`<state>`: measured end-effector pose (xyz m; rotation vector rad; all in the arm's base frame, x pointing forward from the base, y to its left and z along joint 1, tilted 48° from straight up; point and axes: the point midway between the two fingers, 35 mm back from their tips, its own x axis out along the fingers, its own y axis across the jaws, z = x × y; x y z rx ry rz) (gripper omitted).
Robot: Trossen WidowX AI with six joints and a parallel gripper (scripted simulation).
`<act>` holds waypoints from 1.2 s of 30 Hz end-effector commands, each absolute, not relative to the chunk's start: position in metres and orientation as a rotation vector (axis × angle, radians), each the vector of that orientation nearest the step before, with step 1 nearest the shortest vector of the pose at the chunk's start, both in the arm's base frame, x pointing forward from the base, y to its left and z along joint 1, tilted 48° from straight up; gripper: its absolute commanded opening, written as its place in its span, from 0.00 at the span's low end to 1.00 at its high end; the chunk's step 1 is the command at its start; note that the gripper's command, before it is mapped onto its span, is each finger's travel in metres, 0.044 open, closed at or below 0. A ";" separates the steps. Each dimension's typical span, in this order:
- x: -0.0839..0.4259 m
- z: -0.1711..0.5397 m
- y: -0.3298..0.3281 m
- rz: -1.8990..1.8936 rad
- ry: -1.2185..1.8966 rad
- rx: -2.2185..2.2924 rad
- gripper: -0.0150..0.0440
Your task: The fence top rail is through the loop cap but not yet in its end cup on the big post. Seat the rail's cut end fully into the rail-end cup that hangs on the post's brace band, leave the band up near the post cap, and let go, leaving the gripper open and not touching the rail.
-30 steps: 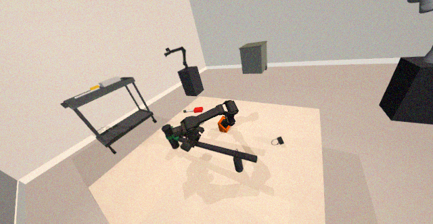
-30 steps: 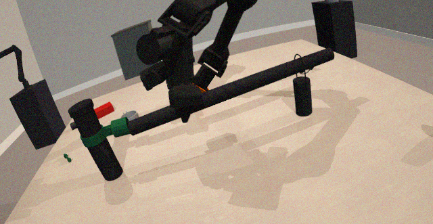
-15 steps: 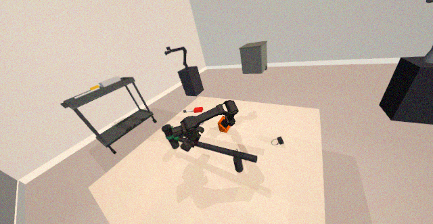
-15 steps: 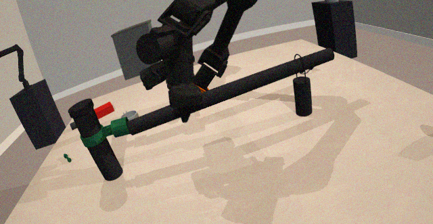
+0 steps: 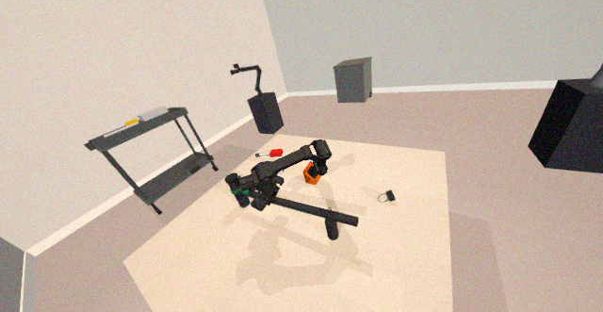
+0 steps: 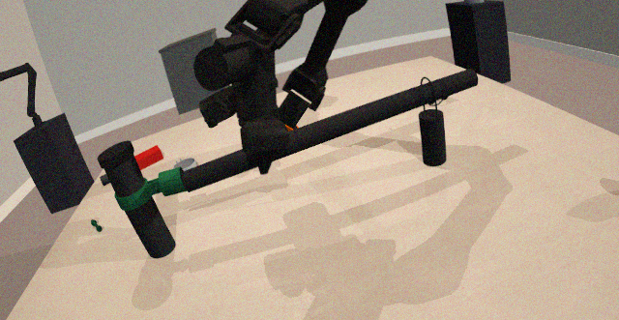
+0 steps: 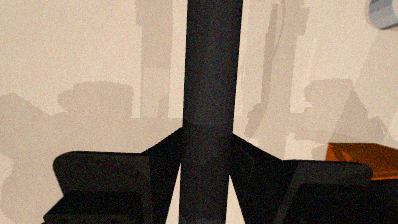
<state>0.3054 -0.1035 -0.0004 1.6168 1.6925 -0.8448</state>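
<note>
My gripper [image 6: 266,155] [image 7: 203,133] is shut on the dark rail [image 5: 311,207] [image 6: 368,118] [image 7: 212,65], a finger on each side, left of the rail's middle in the exterior view. The rail's left end meets the mouth of the green rail-end cup [image 6: 171,182]; how deep it sits inside cannot be told. The cup joins the green brace band [image 6: 132,199], which is around the big post [image 6: 151,233] below its post cap [image 6: 116,155]. The rail's far end passes through the wire loop [image 6: 426,79] above the short post [image 6: 432,138] [image 5: 332,229].
A red-handled tool [image 5: 276,153] [image 6: 151,157] and a grey round piece [image 6: 186,163] [image 7: 384,15] lie behind the post and rail. An orange open box [image 5: 307,178] [image 7: 382,150] stands behind the rail. A small green piece [image 6: 96,225] lies left of the post. A small black ringed part [image 5: 390,195] lies farther right.
</note>
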 end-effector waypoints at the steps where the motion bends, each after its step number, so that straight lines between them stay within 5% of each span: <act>1: 0.306 0.000 -0.110 -0.854 1.677 1.614 0.25; 36: 0.307 -0.003 -0.114 -0.844 1.700 1.613 0.25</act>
